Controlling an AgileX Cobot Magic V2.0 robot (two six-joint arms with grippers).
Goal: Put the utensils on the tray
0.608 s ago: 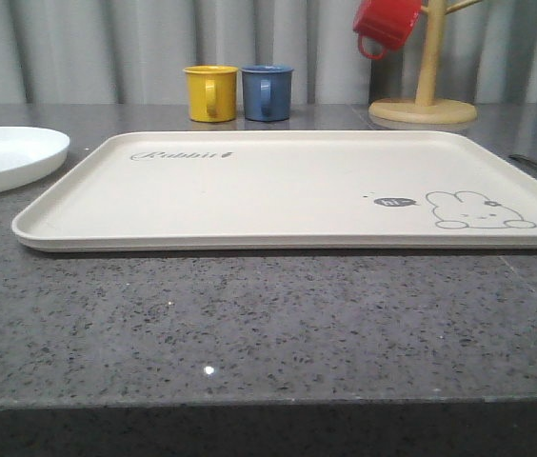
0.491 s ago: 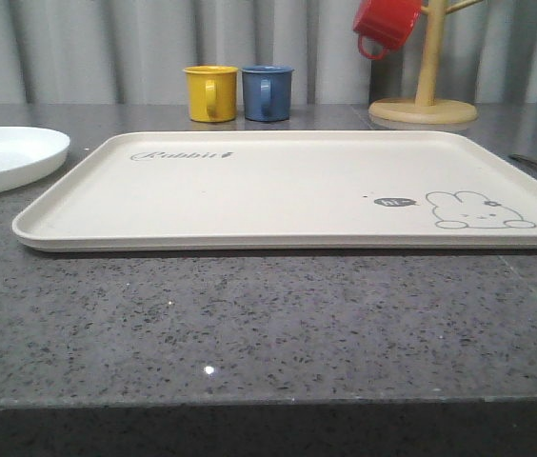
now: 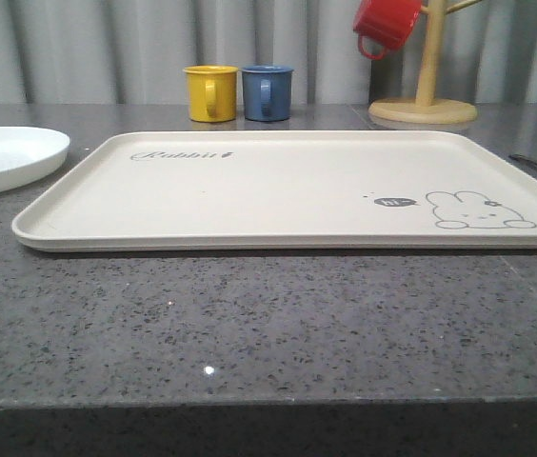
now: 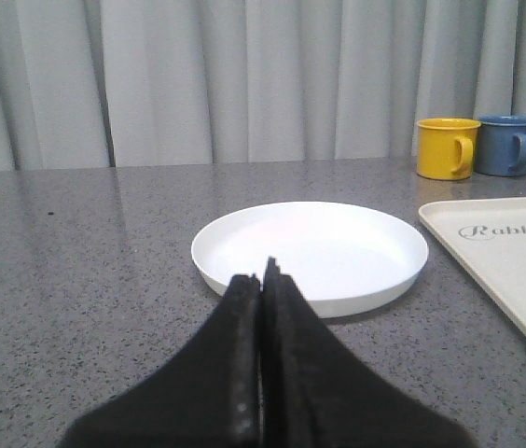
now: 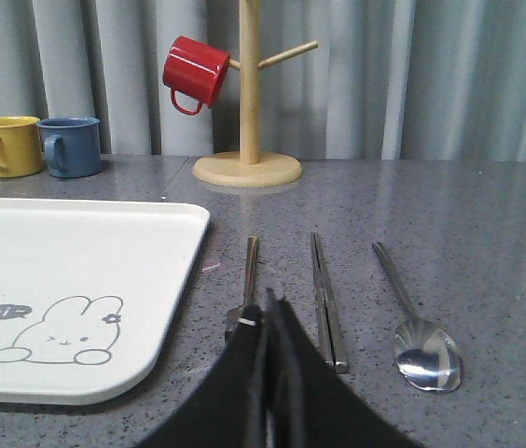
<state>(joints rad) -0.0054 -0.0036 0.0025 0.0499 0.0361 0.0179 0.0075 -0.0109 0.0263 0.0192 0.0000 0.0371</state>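
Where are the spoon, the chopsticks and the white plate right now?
spoon (image 5: 428, 359), right wrist view, on its bowl.
chopsticks (image 5: 325, 303), right wrist view, midway along the pair.
white plate (image 4: 310, 247), left wrist view, on its flat centre.

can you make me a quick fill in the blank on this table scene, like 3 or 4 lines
1. The mug hanging on the wooden mug tree is ____.
2. Beside the yellow mug stands a ____ mug.
3. Between the fork and the spoon lie the ____.
4. The left gripper, its fingers closed, points at the round white ____.

Missing words: red; blue; chopsticks; plate
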